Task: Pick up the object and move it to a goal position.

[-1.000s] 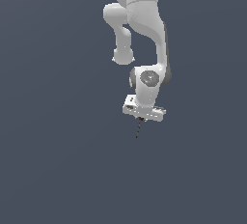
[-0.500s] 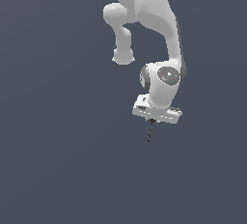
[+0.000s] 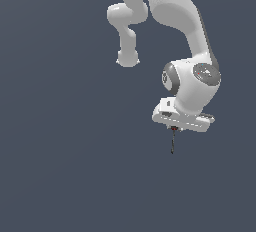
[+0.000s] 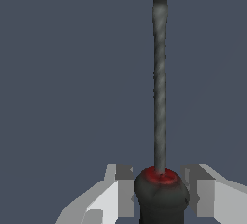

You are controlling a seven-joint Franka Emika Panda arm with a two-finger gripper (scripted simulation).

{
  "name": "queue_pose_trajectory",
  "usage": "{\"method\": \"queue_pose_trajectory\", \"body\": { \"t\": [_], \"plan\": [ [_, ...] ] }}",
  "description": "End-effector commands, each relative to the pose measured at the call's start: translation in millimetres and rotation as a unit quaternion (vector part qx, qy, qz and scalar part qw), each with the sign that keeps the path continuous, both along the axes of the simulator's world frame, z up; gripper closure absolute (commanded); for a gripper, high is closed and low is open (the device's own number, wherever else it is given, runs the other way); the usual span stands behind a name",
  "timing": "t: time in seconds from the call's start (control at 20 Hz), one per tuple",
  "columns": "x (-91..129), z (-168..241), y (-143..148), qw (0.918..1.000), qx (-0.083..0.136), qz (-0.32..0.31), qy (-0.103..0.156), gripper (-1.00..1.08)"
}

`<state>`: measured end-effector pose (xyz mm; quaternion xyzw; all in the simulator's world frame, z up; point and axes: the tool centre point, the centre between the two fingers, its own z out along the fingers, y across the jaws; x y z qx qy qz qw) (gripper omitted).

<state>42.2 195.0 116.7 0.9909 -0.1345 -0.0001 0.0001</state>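
End effector (image 4: 159,196) is clamped on the black-and-red handle of the screwdriver (image 4: 159,88), whose thin dark shaft points straight away from the wrist. Over the last second the arm carries it toward the exterior view's right and slightly lower, grip unchanged, so transport to the goal appears underway.

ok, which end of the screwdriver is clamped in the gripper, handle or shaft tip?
The handle end. The gripper fingers close on the red-and-black handle of the screwdriver; the thin dark shaft sticks out free, pointing down below the gripper in the exterior view.
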Motion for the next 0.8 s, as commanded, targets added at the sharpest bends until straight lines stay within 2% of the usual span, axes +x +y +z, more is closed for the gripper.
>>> {"method": "queue_pose_trajectory", "body": {
  "t": [0.0,0.35,0.75],
  "plan": [
    [8.5,9.3,9.8,1.0000,0.000,0.000,0.000,1.08],
    [23.1,23.9,26.5,1.0000,0.000,0.000,0.000,1.08],
    [28.5,28.5,32.0,1.0000,0.000,0.000,0.000,1.08]
  ]
}}
